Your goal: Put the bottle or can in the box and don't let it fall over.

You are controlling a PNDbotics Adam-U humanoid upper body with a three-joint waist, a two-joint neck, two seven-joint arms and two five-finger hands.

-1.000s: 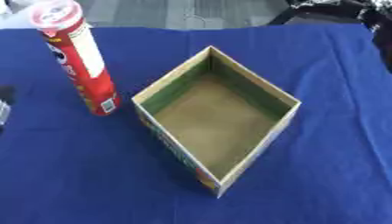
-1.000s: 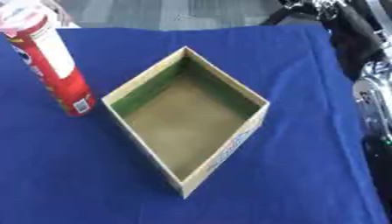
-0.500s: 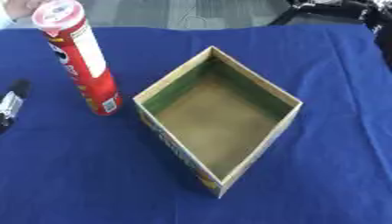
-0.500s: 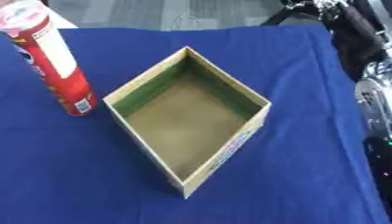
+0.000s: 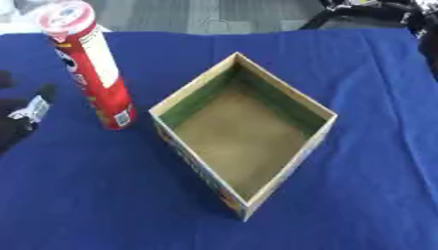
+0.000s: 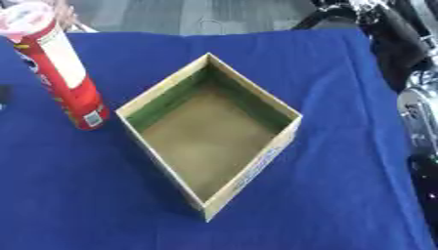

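Your can (image 5: 91, 68), the tall red tube with the pale lid, is standing upright on the blue tablecloth (image 5: 368, 97), just to the left of the box (image 5: 244, 146) and not touching it. It hasn't budged over the last second, and it's leaning on nothing, so so far so good on the "don't tip it" part.

The box is open-topped and empty, turned so one corner points at you, same spot as before.

What actually changed: your left hand (image 5: 21, 117) has crept in from the left edge. A second ago it was barely a dark sliver at the border; now there's more of it, sitting low and left of the can with a clear gap between them. It's got hold of nothing. Whether the fingers are spread or curled, I honestly can't tell, since only a dark bit with a pale patch shows.

Your right hand is partly visible at the upper right, beyond the cloth's edge, with dark arm hardware at the right edge of the right eye view.

So my read is you're on the approach and the grab hasn't happened. That tube is tall and narrow, so I'd guess a nudge up high topples it.
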